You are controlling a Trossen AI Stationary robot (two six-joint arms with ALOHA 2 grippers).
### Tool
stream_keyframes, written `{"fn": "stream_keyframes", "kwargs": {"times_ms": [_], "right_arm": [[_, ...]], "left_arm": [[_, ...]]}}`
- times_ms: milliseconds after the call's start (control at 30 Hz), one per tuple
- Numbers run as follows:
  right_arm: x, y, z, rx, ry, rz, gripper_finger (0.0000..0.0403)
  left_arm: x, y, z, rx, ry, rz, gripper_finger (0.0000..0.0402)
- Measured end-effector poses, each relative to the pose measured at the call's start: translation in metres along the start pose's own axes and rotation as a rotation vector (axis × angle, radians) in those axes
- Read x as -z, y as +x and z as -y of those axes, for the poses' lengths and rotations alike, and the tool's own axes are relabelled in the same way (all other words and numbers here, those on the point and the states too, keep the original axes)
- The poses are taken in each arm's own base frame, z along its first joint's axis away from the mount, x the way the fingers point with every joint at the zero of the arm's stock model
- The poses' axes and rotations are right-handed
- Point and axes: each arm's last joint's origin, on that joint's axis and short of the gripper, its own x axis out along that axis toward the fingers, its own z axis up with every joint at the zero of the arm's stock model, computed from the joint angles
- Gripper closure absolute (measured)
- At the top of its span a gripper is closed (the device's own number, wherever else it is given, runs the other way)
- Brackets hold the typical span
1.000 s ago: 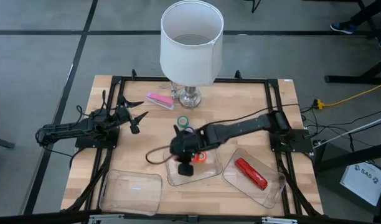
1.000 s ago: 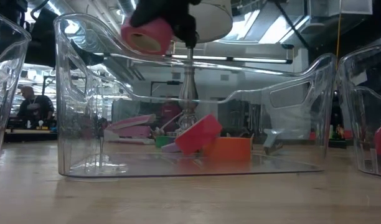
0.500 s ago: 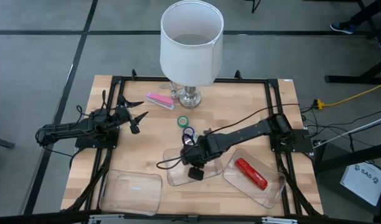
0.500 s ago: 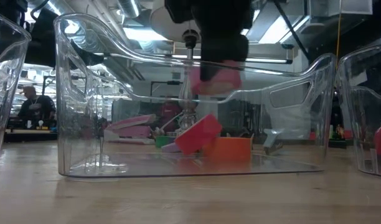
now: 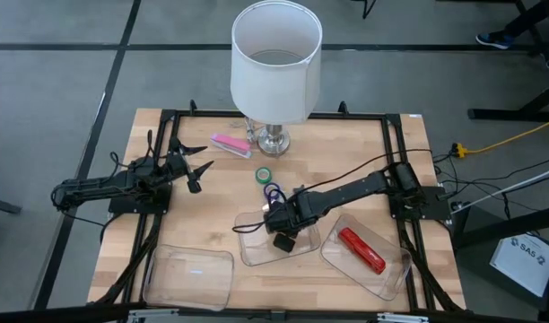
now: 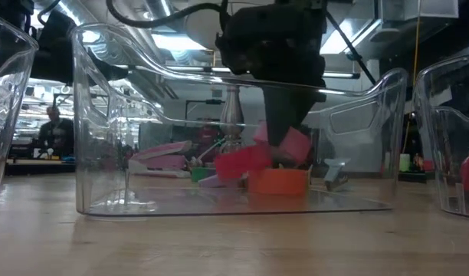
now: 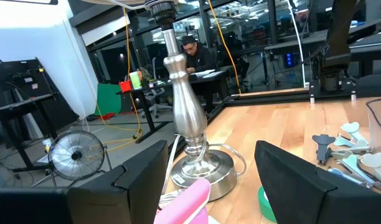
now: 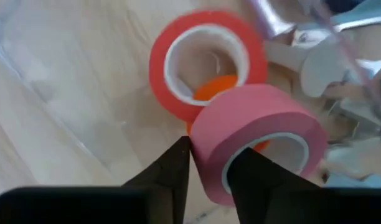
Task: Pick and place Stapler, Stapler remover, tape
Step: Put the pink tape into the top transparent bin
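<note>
- The right end effector (image 5: 284, 235) is down inside the middle clear bin (image 5: 253, 256), and its fingers (image 8: 169, 171) straddle the wall of a pink tape roll (image 8: 256, 140); they look slackened rather than clamped, so I judge the roll is being let go.
- To do this well, I'd spread the fingers fully and lift straight up, so the roll does not drag out with them or bump the bin wall.
- The pink roll is a short, wide ring with a pale core. It leans against a red tape roll (image 8: 206, 59), with an orange roll (image 6: 279, 182) beneath, and is up off the bin floor.
- A green tape roll (image 5: 265, 174) lies on the bench (image 5: 203, 197) near the lamp (image 5: 274, 63).
- The left end effector (image 5: 196, 170) waits with its fingers apart at the bench's left side.
</note>
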Motion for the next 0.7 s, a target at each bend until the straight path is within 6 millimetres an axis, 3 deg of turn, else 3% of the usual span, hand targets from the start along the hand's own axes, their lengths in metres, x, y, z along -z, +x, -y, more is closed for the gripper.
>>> {"fn": "stream_keyframes", "kwargs": {"times_ms": [433, 700], "right_arm": [[-0.010, 0.000, 0.011, -0.061, 0.140, -0.057, 0.0291], [-0.026, -0.033, 0.001, -0.124, 0.056, 0.020, 0.0291]], "left_arm": [[0.000, 0.000, 0.000, 0.000, 0.000, 0.000, 0.0162], [0.000, 0.000, 0.000, 0.000, 0.000, 0.000, 0.0162]]}}
